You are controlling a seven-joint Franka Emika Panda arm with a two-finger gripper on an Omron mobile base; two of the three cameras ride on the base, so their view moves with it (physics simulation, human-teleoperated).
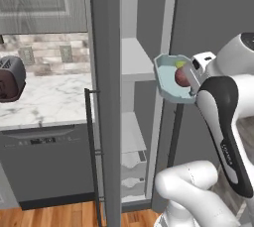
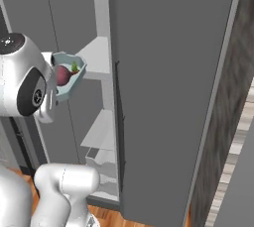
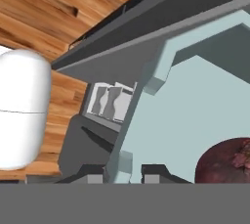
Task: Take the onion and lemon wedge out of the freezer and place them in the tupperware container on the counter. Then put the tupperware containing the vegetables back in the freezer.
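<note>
My gripper [image 1: 195, 78] is shut on the near rim of the pale teal tupperware container [image 1: 167, 81], holding it tilted in the air in front of the open freezer [image 1: 135, 57]. The dark red onion [image 1: 182, 76] and the small yellow-green lemon wedge [image 1: 179, 64] lie inside it. From the right base view, the tupperware container [image 2: 75, 81] with the onion [image 2: 62, 75] and lemon wedge [image 2: 75, 67] hangs level with the freezer's upper shelf [image 2: 96, 55]. In the hand view, the gripper [image 3: 124, 174] pinches the container's wall [image 3: 195, 105], with the onion [image 3: 227, 162] at lower right.
The freezer door [image 1: 106, 97] with its long dark handle [image 1: 92, 146] stands open to the left of the container. White drawers [image 1: 133, 169] sit low inside. The marble counter [image 1: 49, 97] carries a dark toaster [image 1: 10, 80] at the left. A wide dark panel [image 2: 168, 97] stands to the right.
</note>
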